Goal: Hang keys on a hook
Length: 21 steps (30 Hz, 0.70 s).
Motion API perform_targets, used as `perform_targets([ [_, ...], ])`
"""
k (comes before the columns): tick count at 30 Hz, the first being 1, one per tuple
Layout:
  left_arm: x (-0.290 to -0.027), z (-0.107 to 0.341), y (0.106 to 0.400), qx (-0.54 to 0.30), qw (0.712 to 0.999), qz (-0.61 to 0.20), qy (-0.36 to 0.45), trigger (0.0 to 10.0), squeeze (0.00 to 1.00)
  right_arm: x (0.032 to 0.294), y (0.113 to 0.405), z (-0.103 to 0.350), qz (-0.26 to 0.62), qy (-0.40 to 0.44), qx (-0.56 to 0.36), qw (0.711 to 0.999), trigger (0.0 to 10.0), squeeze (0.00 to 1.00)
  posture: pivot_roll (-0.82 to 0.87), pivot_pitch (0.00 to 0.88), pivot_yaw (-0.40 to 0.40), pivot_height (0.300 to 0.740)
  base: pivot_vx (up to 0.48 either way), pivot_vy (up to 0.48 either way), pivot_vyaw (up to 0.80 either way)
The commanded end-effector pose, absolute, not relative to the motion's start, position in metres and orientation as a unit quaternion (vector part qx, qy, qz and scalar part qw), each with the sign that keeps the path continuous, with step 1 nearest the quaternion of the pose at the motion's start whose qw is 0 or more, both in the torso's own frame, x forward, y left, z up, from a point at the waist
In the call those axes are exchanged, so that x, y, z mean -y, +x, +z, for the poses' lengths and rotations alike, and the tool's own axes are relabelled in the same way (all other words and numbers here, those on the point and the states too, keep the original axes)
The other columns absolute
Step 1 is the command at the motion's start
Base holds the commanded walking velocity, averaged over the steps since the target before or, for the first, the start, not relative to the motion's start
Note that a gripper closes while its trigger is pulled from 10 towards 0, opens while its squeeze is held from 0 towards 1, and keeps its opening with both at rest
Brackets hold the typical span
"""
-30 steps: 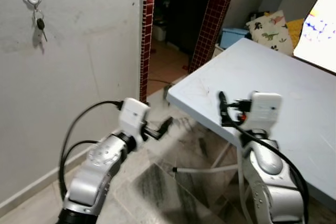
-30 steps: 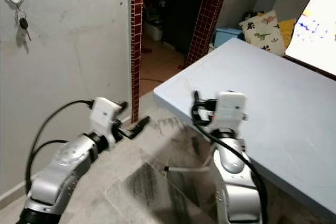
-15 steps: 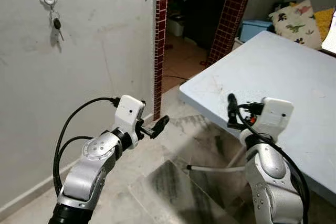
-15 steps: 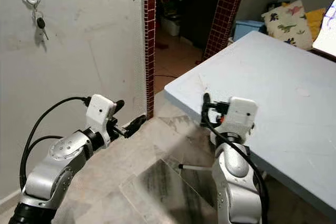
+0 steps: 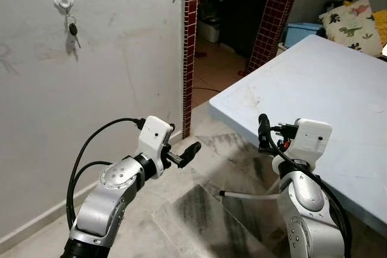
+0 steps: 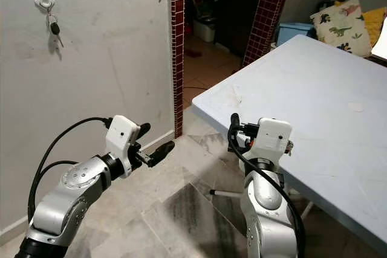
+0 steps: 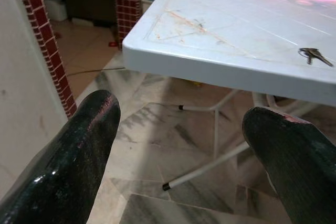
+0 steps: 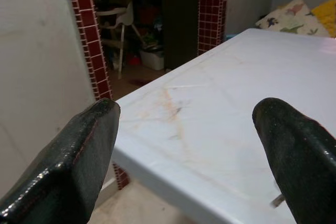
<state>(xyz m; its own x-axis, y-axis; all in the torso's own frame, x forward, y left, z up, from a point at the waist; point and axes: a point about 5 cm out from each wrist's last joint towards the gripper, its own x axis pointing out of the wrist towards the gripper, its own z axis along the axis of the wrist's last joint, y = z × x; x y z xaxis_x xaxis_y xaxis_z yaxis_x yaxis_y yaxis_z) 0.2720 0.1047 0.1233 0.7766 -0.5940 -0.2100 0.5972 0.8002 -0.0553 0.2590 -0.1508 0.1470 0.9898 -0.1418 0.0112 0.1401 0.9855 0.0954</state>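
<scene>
Keys (image 5: 72, 29) hung from a white hook (image 5: 62, 0) high on the grey wall (image 5: 121, 58), well apart from both hands. Another set of keys (image 7: 314, 55) lay on the pale blue surface (image 5: 326, 89). The left hand (image 5: 184, 151) was held over the marble floor (image 6: 181, 209) with fingers spread wide and empty, and the right hand (image 8: 189, 161) was raised at the surface's edge, likewise wide open and holding nothing.

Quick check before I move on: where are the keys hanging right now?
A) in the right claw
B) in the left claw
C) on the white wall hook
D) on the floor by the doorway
C: a set of keys hangs from the white hook on the wall, while the left claw and the right claw are both open and hold nothing.
</scene>
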Motion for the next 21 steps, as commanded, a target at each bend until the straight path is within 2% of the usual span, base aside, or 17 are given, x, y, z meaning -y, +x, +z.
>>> perform_targets([
  [1, -0.0968, 0.1291, 0.2705, -0.099, 0.94, -0.326, -0.001, 10.0, 0.0, 0.1558, 0.26, 0.1534, -0.077, 0.046, 0.018, 0.996, 10.0, 0.0, 0.06, 0.0, -0.074, 0.74, 0.0, -0.368, 0.0],
  [15, -0.1013, 0.1302, 0.2771, -0.095, 0.945, -0.314, 0.0, 10.0, 0.0, 0.1548, 0.26, 0.1592, -0.066, 0.033, 0.023, 0.997, 10.0, 0.0, 0.04, 0.0, -0.097, 0.74, 0.0, -0.364, 0.0],
  [21, -0.1011, 0.1285, 0.2756, -0.095, 0.948, -0.303, -0.006, 10.0, 0.0, 0.1571, 0.2599, 0.1602, -0.061, 0.025, 0.02, 0.998, 10.0, 0.0, 0.03, 0.005, -0.108, 0.74, 0.0, -0.267, 0.0],
])
